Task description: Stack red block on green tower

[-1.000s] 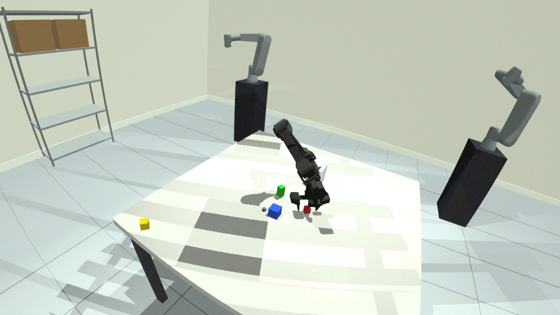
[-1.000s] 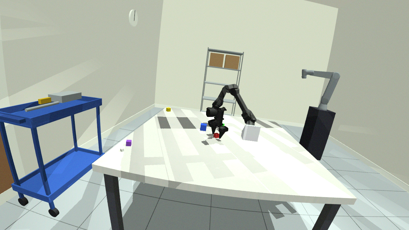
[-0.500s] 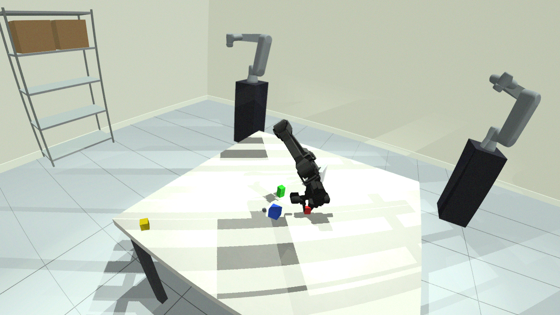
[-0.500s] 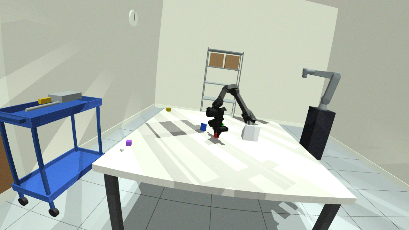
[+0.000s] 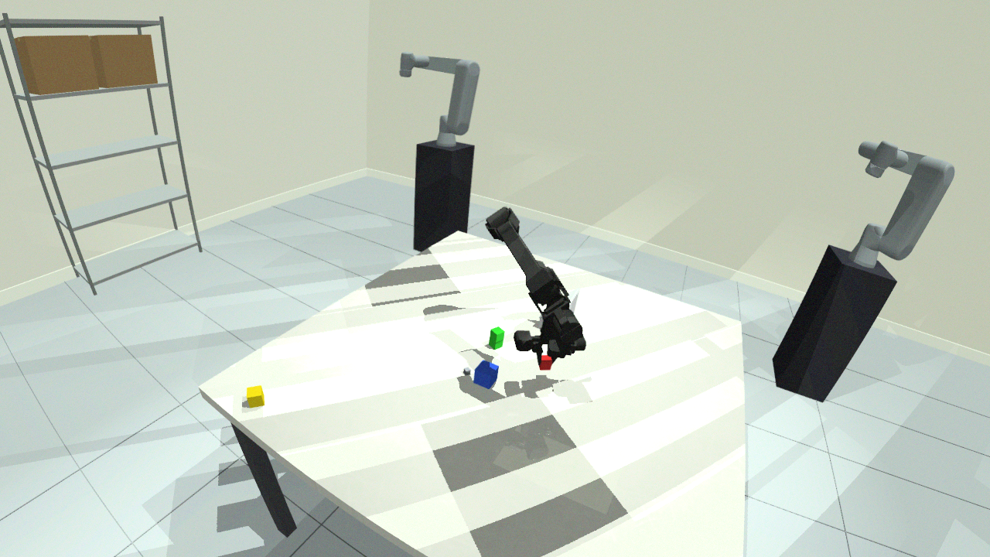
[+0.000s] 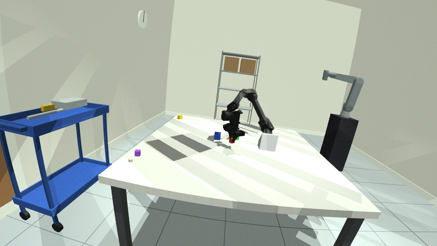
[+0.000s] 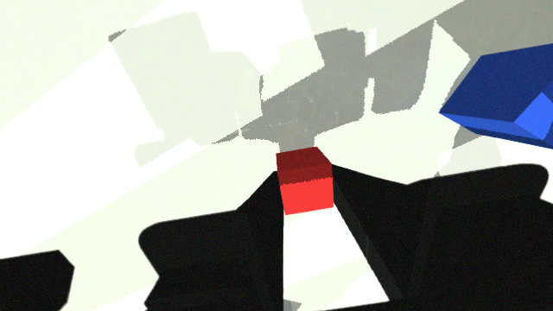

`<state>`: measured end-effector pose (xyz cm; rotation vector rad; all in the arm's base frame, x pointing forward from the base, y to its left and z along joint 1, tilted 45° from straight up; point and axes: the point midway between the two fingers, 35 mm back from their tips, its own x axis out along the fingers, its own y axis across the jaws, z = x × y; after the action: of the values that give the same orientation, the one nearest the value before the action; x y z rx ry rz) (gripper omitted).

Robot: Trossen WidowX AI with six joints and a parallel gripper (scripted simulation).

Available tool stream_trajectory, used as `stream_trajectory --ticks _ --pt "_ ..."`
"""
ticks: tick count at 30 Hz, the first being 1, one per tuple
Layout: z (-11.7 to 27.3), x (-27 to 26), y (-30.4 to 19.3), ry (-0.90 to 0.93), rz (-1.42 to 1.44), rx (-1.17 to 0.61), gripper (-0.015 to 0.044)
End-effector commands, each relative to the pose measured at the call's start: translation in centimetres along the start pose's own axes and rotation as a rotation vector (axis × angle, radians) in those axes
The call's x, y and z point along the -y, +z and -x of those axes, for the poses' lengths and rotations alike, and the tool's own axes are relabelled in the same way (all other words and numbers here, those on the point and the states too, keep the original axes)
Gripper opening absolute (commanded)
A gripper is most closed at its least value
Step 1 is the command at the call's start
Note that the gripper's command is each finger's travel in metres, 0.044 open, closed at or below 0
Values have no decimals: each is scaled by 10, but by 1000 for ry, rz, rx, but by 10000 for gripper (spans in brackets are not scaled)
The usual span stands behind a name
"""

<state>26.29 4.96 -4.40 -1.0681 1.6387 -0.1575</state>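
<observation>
The red block (image 5: 545, 363) (image 6: 231, 140) (image 7: 307, 196) sits between the two black fingertips. My gripper (image 5: 545, 357) (image 6: 232, 139) (image 7: 300, 173) is shut on it and holds it a little above the table (image 5: 387, 477) (image 6: 213, 177). The green tower (image 5: 496, 338) (image 6: 237, 138) stands upright, two blocks high, to the left of the gripper in the top view. In the exterior view the gripper hides most of the tower. The tower is not visible in the wrist view.
A larger blue block (image 5: 486, 374) (image 6: 217, 135) (image 7: 484, 86) lies near the tower, with a small grey cube (image 5: 466, 371) beside it. A yellow block (image 5: 255, 397) (image 6: 180, 117), a purple block (image 6: 137, 152), a small white cube (image 6: 130, 160) and a pale box (image 6: 268, 142) by the arm's base are farther off.
</observation>
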Motion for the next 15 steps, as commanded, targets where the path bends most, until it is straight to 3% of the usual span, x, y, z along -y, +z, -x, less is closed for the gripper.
stream_trajectory --ticks 1,15 --pt "22 0 1 3 -4 5 0" --pt "86 0 0 5 -4 6 0"
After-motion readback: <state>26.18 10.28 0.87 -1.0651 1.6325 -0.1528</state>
